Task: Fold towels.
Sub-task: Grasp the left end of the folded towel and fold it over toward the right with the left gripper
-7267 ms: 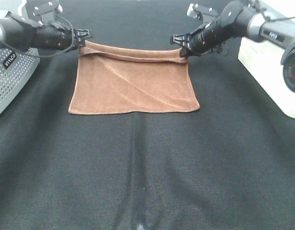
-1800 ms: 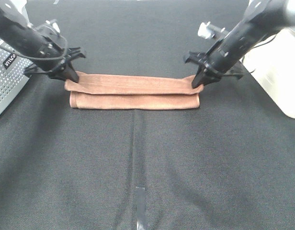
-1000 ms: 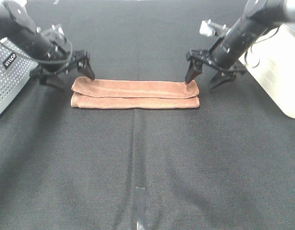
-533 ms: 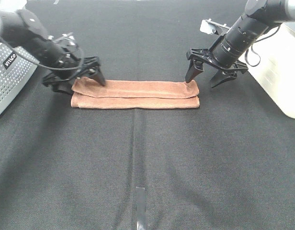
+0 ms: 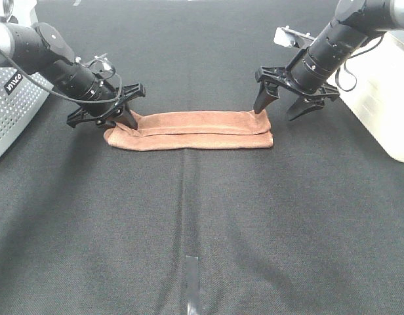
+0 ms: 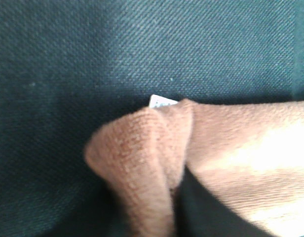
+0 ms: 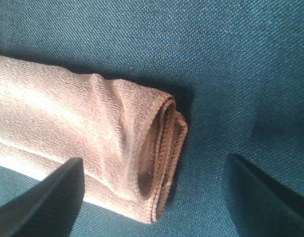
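Rust terry towel lies as a long narrow band across the upper middle of the exterior frame, on the black worktop. At its left end the left gripper pinches the cloth into a raised ridge, with the white tag peeping out. The right gripper stands wide over the right end, holding nothing. This looks like a tug to straighten the strip; next, the pinched end likely needs pulling back and to the left, away from the right end.

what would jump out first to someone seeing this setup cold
A rust towel, folded into a long strip, lies across the middle of the black cloth. The left gripper pinches its bunched left end, where a white tag peeks out. The right gripper hangs over the right end with its fingers spread wide.
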Motion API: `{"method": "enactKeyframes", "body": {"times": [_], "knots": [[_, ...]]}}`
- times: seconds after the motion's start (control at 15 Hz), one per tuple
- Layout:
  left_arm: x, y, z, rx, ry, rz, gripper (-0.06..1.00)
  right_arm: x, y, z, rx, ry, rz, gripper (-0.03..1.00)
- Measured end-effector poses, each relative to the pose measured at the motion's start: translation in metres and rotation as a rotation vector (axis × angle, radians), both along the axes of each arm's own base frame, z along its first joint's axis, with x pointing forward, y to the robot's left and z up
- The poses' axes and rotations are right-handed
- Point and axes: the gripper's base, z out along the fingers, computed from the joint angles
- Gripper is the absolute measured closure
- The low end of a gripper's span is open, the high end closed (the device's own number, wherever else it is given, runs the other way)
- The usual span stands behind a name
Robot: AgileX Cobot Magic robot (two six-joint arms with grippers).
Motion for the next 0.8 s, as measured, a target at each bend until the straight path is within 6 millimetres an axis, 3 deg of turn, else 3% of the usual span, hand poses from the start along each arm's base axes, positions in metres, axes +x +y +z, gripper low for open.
{"method": "enactKeyframes", "body": {"times": [0.27, 0.53, 0.8], "knots": [[-0.003, 0.001, 0.012, 0.056, -0.001, -0.063, 0.82, -0.002, 0.000, 0.007, 0.000, 0.003, 0.003, 0.24], [0.002, 0.010, 0.075, 0.204, -0.050, -0.101, 0.82, -0.004, 0.000, 0.019, 0.002, -0.004, 0.009, 0.24], [0.003, -0.002, 0.101, 0.088, -0.020, -0.045, 0.82, -0.006, 0.000, 0.030, 0.005, -0.019, 0.013, 0.24]]}}
